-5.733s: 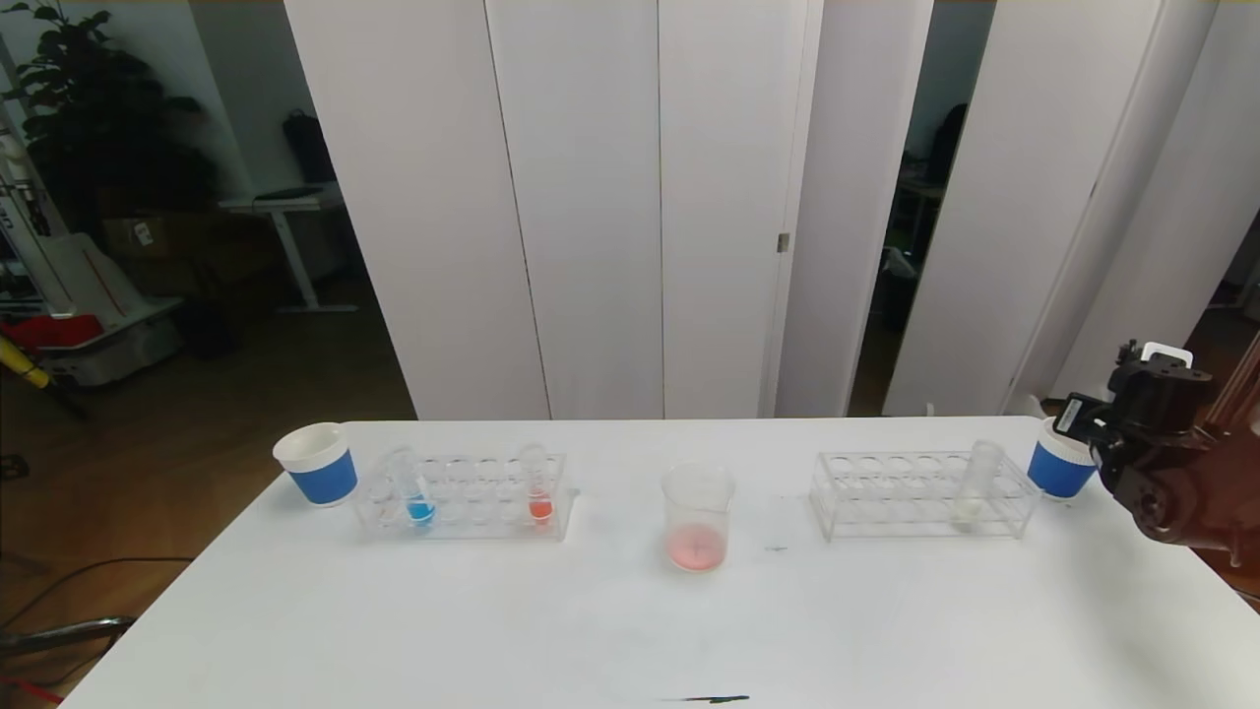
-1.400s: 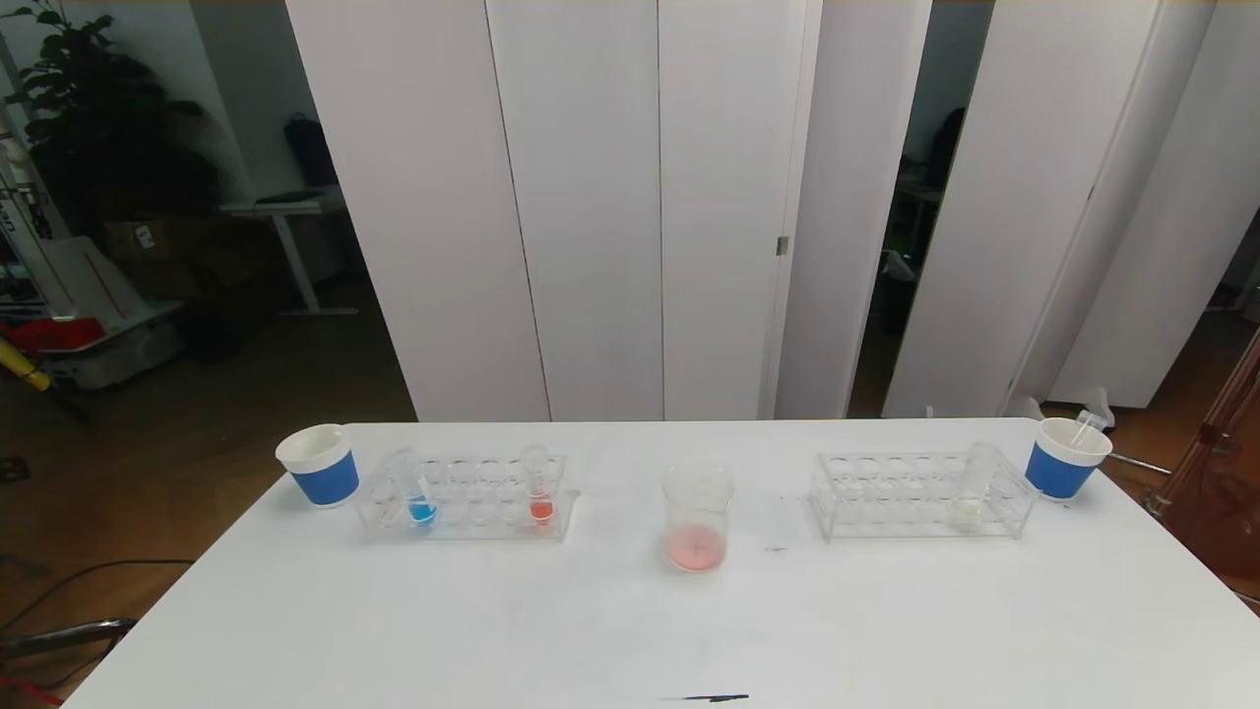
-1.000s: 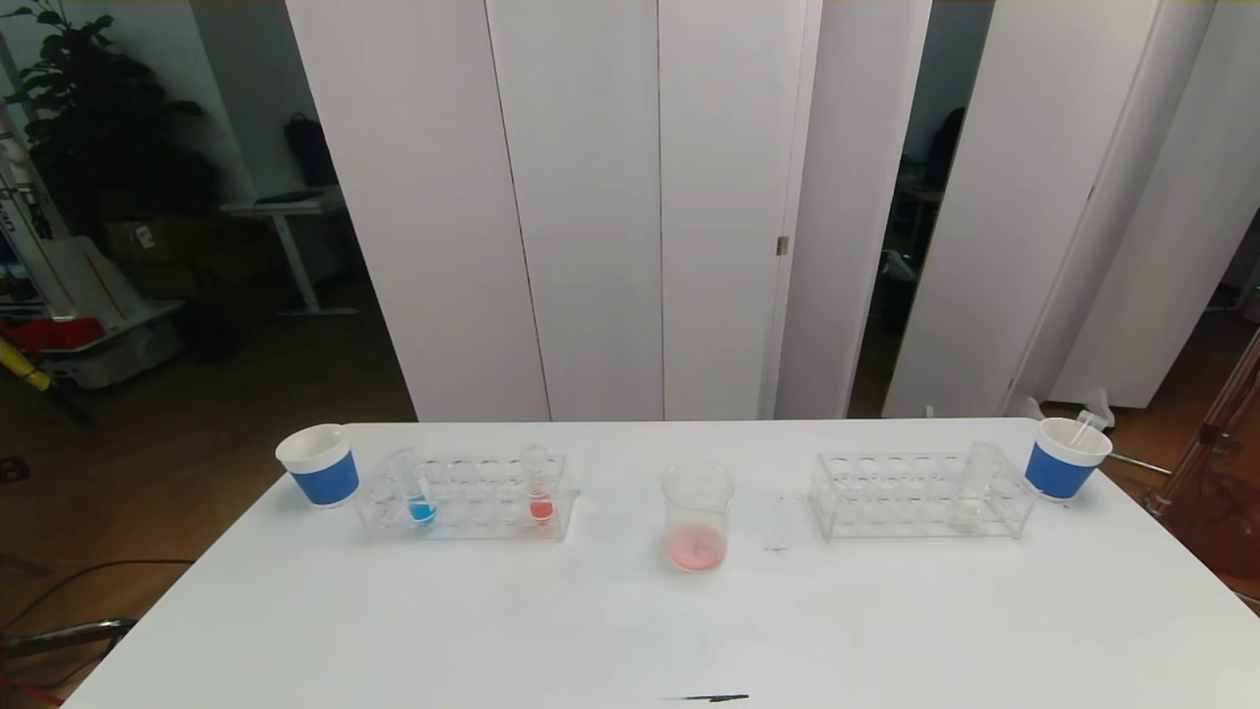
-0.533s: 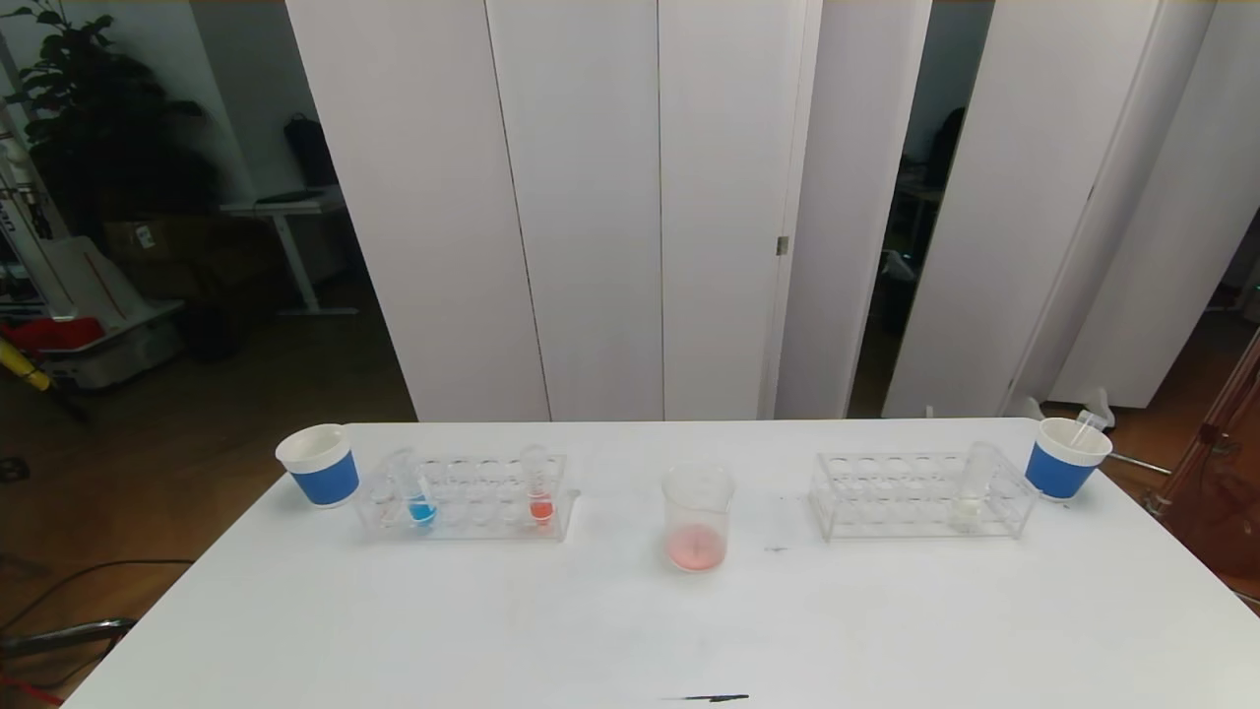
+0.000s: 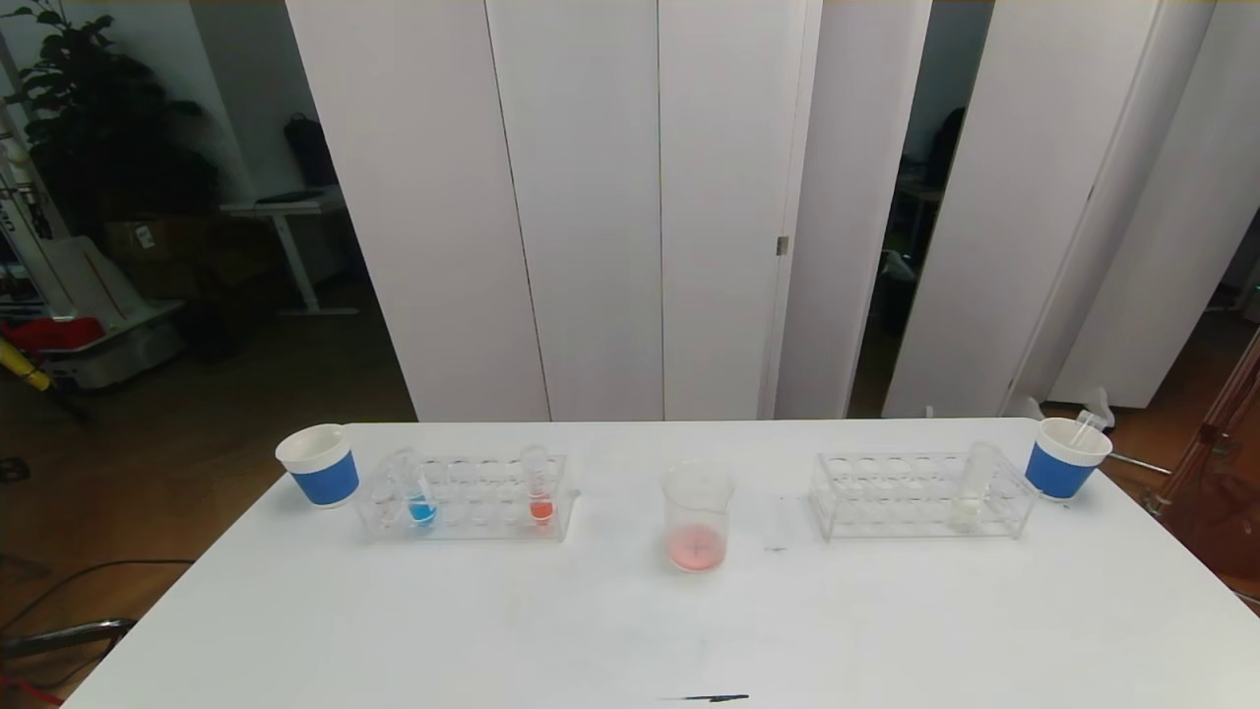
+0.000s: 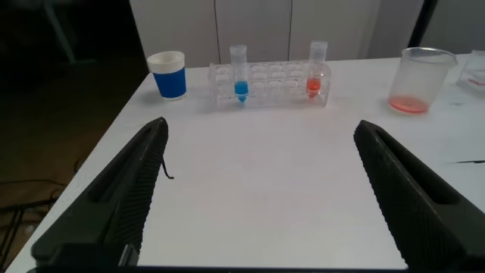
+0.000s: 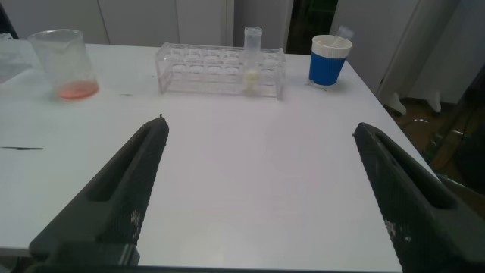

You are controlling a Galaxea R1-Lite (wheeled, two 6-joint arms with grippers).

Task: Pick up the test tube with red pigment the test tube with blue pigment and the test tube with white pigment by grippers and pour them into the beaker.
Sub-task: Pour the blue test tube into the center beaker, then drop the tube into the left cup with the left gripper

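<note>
Both grippers hover low over the near worktop (image 5: 630, 630), jaws spread wide and holding nothing: left gripper (image 6: 258, 197), right gripper (image 7: 258, 197). Ahead of the left stands a clear rack (image 5: 463, 497) with the test tube with blue pigment (image 5: 418, 492) and a red-tipped tube (image 5: 538, 487). The beaker (image 5: 697, 517), pink residue inside, stands mid-worktop. The test tube with white pigment (image 5: 973, 484) stands in the right rack (image 5: 886, 492). No writing is legible.
</note>
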